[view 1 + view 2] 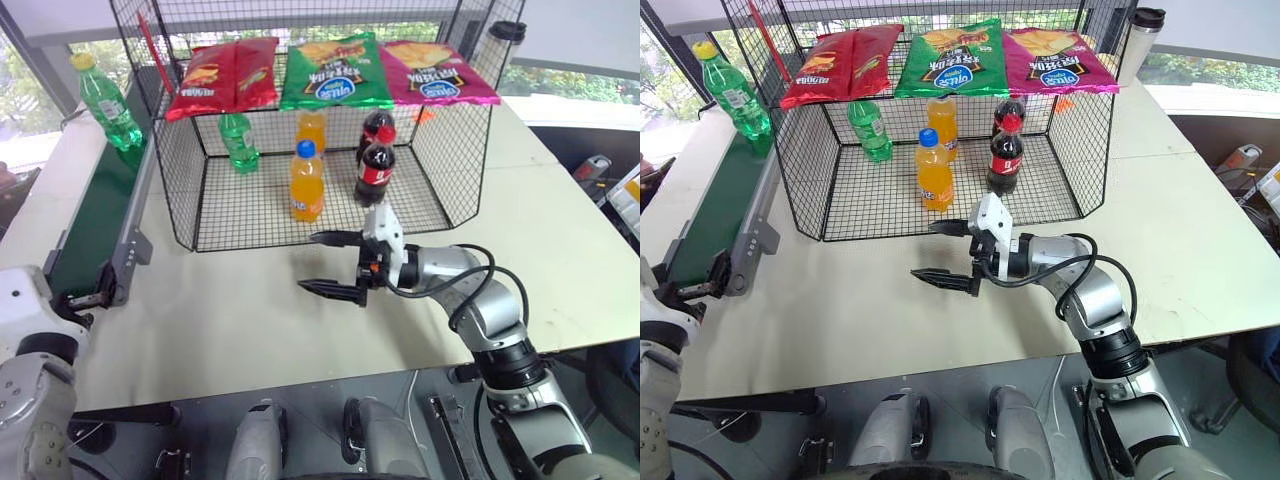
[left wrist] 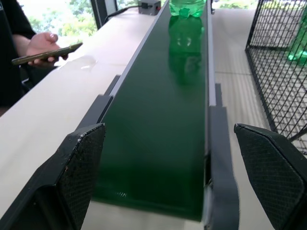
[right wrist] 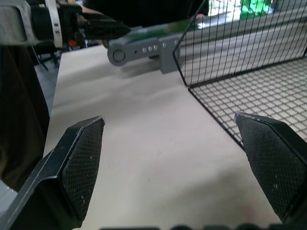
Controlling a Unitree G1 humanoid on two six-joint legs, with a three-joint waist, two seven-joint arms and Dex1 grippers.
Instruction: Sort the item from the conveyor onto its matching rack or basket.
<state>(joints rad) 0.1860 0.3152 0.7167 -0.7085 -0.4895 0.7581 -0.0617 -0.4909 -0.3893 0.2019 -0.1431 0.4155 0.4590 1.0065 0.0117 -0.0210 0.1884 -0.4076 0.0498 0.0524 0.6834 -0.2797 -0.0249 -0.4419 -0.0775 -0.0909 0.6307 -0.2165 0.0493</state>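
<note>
Currently left gripper (image 2: 168, 177) spread wide, empty, at conveyor (image 1: 95, 215) near end; yellow-capped green bottle (image 1: 108, 102) far up belt. Right gripper (image 1: 333, 263) released. Advance along belt, centre bottle before you clamp.

Both grippers level (jaws spread wide), left gripper (image 1: 88, 297), right gripper (image 1: 333, 263).

The robot's right arm (image 1: 490, 320) is built of rounded silver-grey metal segments joined by black ribbed rings, with looping black cables running along it to a white wrist block bearing a small orange mark. Its right gripper (image 1: 328, 263) has two slim, pointed black fingers (image 3: 79, 163) with cross-hatched textured pads. The left arm (image 1: 35, 390) shows matching grey and white housings.
</note>
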